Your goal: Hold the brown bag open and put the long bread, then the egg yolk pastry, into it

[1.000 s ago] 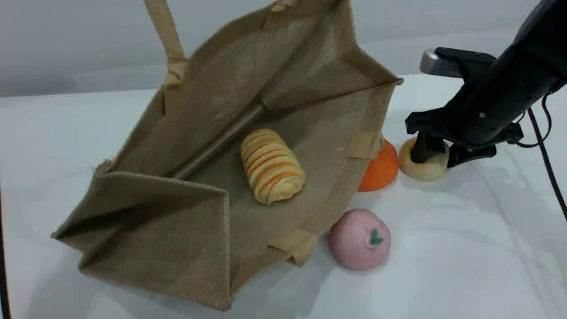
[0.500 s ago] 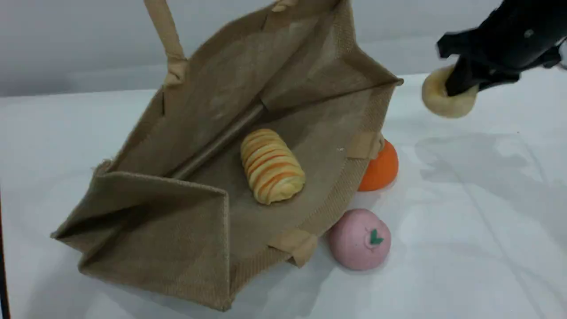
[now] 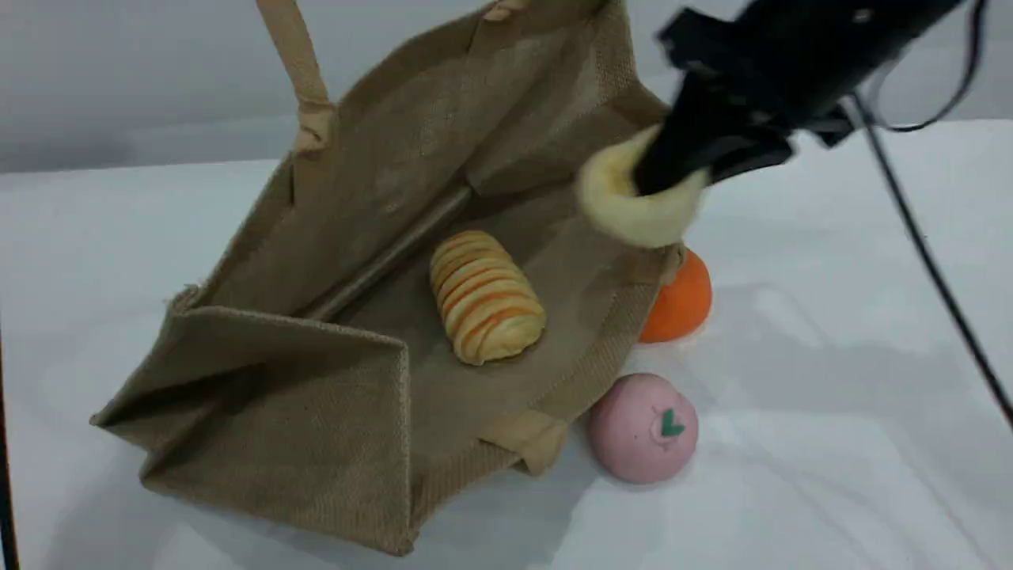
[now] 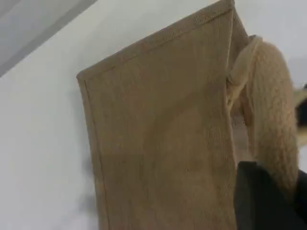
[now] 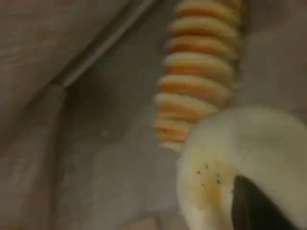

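Hanging in the upper right of the scene view, the egg yolk pastry (image 3: 633, 207) is a cream-white, lumpy bun pinched in the jaws of the right gripper (image 3: 673, 170), above the open right edge of the brown bag (image 3: 316, 396). The black right arm slants down from the top right corner. The long bread (image 3: 484, 295), pale yellow with orange stripes, lies inside the bag at mid-frame. An orange fruit (image 3: 682, 302) and a pink ball (image 3: 643, 427) sit on the white surface (image 3: 831, 435) beside the bag.

In the left wrist view, the left gripper (image 4: 264, 201), lower right, is clamped on a beige handle (image 4: 271, 120) beside the bag's woven wall.

In the right wrist view, the pastry fills the lower right, with the striped bread above it.
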Motion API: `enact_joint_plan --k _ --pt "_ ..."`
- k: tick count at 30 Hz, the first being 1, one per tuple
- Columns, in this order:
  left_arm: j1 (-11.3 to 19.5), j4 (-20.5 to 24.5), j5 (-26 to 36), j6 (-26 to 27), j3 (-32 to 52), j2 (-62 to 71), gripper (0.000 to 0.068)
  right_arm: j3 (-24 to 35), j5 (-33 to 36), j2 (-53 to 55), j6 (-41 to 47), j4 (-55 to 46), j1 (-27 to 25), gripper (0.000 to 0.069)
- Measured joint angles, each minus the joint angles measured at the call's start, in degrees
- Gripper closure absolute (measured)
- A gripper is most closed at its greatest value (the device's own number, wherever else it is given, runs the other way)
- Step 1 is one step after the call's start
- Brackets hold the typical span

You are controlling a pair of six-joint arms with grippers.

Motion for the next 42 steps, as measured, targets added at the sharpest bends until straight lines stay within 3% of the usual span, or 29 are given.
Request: enact_joint_plan --k 9,14,20,27,30,36,42 --pt "0.00 -0.05 0.00 0.00 0.00 0.00 0.0594 0.00 -12.68 3.81 -2.46 7.09 11.51 0.0636" --pt "0.00 -0.40 -0.05 0.05 0.00 0.00 0.0594 0.00 -17.09 6.32 -6.83 13.44 15.35 0.0636" --pt "0.00 -0.47 0.00 0.05 0.00 0.00 0.0594 0.00 -18.37 6.26 -9.44 17.66 15.81 0.0571" --pt "0.00 -0.52 0.00 0.05 0.00 0.00 0.0594 0.00 -19.17 6.26 -12.75 19.62 16.05 0.0285" --pt "0.00 -0.52 0.00 0.05 0.00 0.00 0.0594 0.00 -19.17 6.19 -14.38 20.19 16.05 0.0200" --pt "0.00 -0.52 0.00 0.05 0.00 0.00 0.0594 0.00 -13.80 4.16 -13.85 16.72 13.33 0.0169" --pt "0.00 -4.52 0.00 0.00 0.00 0.00 0.0594 0.00 -1.59 -1.58 -9.26 10.27 5.01 0.0169"
